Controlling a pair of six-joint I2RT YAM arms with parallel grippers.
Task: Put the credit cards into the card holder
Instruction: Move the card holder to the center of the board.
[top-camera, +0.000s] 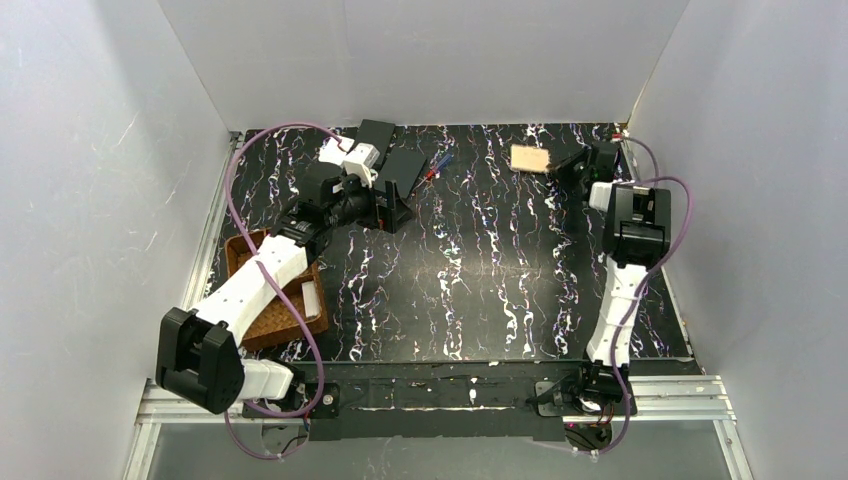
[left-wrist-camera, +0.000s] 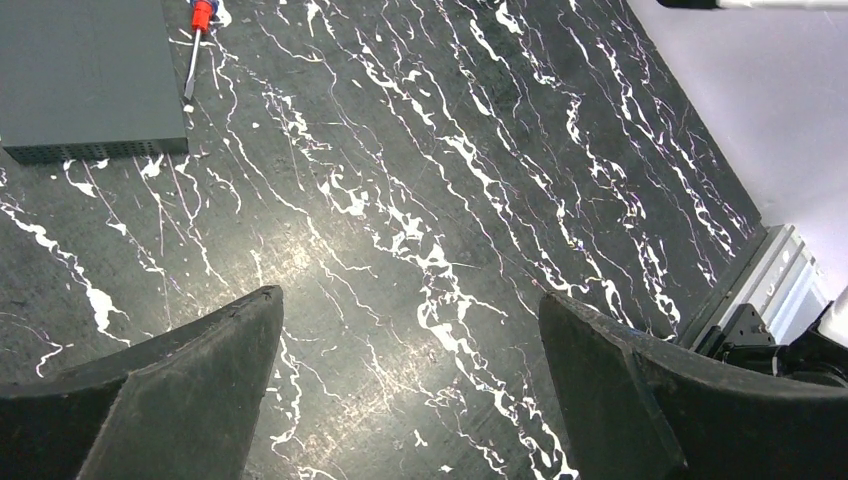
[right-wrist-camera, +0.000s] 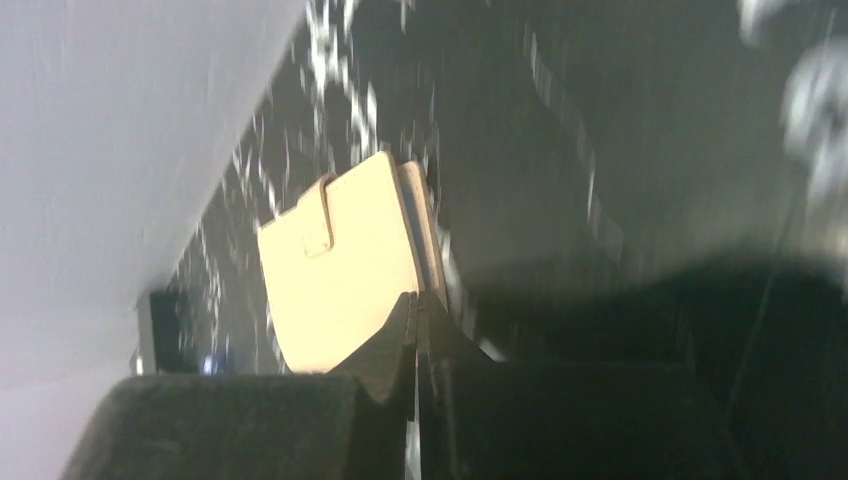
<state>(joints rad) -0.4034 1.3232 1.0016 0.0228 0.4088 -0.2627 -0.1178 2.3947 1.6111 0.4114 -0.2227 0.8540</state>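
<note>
Right wrist view shows our right gripper, jaws pressed together at the folded holder, far right on the table; whether it grips, we cannot tell. Our left gripper gapes wide, empty. We should unfold the holder gently.

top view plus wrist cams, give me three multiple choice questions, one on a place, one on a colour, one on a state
1. Where on the table does the wallet lie?
A at the near edge
B far back on the right, close to the right gripper
C in the middle

2. What colour is the screwdriver handle?
A red
B green
C yellow

3. How does the left gripper stand?
A shut on a card
B shut on nothing
C open

Answers: B, the top view shows it far back right; A, the left wrist view shows red; C, bare table shows between its fingers.
</note>
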